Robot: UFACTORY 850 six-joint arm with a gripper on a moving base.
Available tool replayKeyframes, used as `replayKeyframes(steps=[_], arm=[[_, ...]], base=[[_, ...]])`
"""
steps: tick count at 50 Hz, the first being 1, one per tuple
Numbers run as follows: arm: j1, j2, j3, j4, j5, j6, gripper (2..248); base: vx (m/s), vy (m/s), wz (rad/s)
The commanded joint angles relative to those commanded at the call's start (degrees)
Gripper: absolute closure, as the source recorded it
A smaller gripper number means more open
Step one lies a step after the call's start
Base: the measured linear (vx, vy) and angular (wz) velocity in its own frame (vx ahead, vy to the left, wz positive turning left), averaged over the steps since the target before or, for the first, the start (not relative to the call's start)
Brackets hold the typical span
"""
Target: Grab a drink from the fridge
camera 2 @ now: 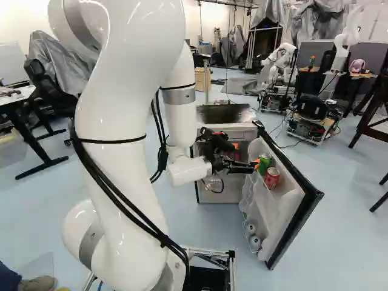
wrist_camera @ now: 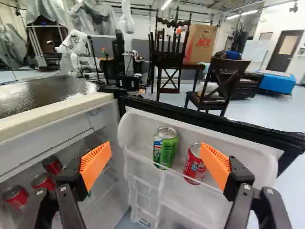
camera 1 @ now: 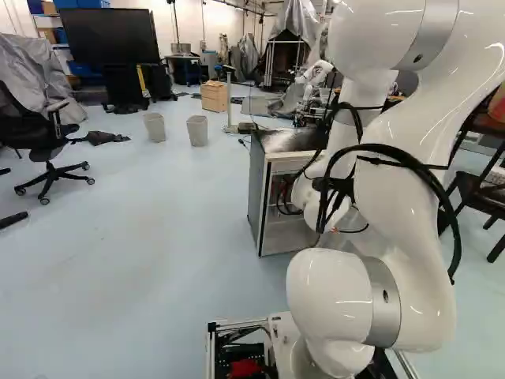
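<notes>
My gripper (camera 2: 247,165) is at the door shelf of the small fridge (camera 2: 228,131), whose door (camera 2: 293,233) stands swung out. In the wrist view the gripper (wrist_camera: 155,153) is open, its orange pads wide apart with nothing gripped. Ahead of it, between the two fingers as seen from the wrist, a green can (wrist_camera: 166,148) stands upright behind the shelf's rail. Beside that can, nearer the finger on the door's outer-edge side, is a red can (wrist_camera: 194,165). More red cans (wrist_camera: 43,182) lie or stand inside the fridge, partly hidden by the other finger.
White eggs or similar round things (camera 2: 252,229) sit low in the door. Beyond the fridge are another robot (camera 2: 280,60), dark wooden chairs (wrist_camera: 220,86) and a cardboard box (wrist_camera: 200,44). Two grey bins (camera 1: 197,130) and an office chair (camera 1: 49,146) stand on the floor.
</notes>
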Motion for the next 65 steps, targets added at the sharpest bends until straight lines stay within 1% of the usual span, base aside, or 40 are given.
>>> replayKeyframes(steps=[42,58,65], arm=[[0.0,-8.2,-2.5,-25.3,0.0,0.0,3],[-0.9,-12.3,-5.1,-34.8,0.0,0.0,3],[-1.3,-14.2,-6.7,-38.0,0.0,0.0,3]], base=[[0.0,0.0,0.0],[0.0,0.0,0.0],[0.0,0.0,0.0]])
